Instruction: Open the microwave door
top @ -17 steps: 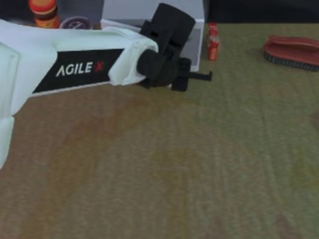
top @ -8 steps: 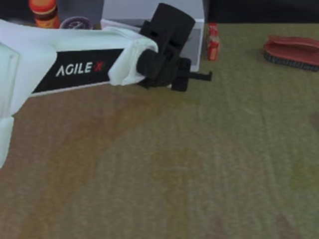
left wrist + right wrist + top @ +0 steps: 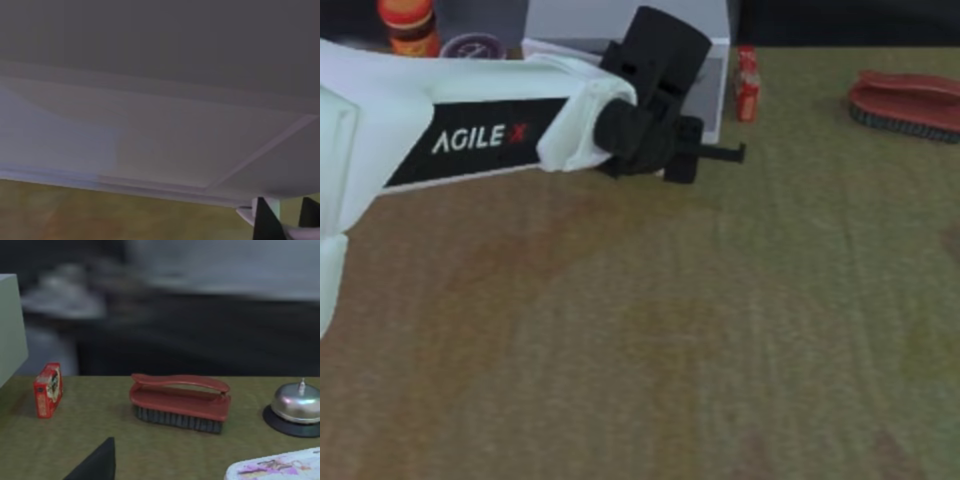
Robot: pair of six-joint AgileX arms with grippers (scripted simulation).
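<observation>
While the microwave [image 3: 620, 25] sits at the table's [image 3: 720, 330] twelve o'clock edge, the left gripper [image 3: 705, 152] hovers at its front, at the microwave door [image 3: 165, 145]; whether it grips anything, I cannot tell.

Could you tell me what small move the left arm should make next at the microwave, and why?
Probably ease the left end effector toward the small silver-grey microwave's door handle edge. The door looks shut, it fills the left wrist view, and nothing shows a grip yet.
</observation>
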